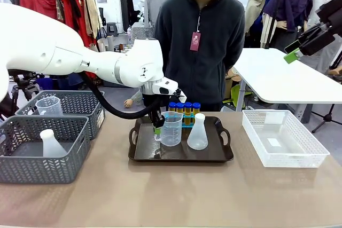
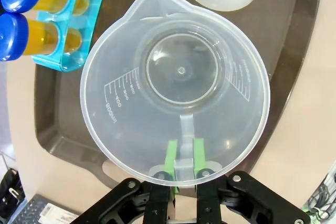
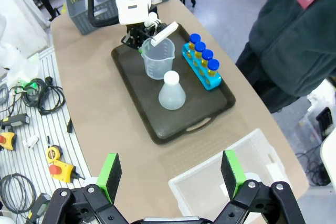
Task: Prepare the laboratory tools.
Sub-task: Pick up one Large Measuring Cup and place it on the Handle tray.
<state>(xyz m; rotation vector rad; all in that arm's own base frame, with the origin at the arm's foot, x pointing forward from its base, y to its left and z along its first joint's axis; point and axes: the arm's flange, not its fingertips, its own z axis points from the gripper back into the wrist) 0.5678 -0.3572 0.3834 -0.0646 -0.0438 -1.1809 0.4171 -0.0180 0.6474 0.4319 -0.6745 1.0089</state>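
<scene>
Front view, left to right: two grey baskets (image 1: 69, 132) sit at the table's left end, the nearer one holding a translucent white flask (image 1: 52, 143) and the farther one a clear beaker (image 1: 49, 105). At centre, the left arm reaches down over a dark tray (image 1: 181, 153), where the left gripper (image 1: 157, 128) has its fingers pinched tight on the handle of the clear handled measuring beaker (image 1: 171, 129), which stands upright on the tray. Just right of it stands the translucent white conical flask (image 1: 197, 133), and behind both the blue four-hole rack (image 1: 187, 120) carries four small amber tubes with blue caps (image 1: 183, 107). A person (image 1: 200, 46) in a dark fleece stands at the far edge of the table. Farther right, a clear plastic bin (image 1: 283, 140) rests on the tabletop, and the right gripper (image 1: 293, 54) hangs high above that end.

From the left wrist, the green pads (image 2: 170, 156) clamp the beaker's handle strip from both sides, the rack at upper left and the flask's base at the top edge. From the right wrist, the right gripper's fingers (image 3: 109, 174) stand wide apart with nothing between them, well above the table, looking down on tray and bin.
</scene>
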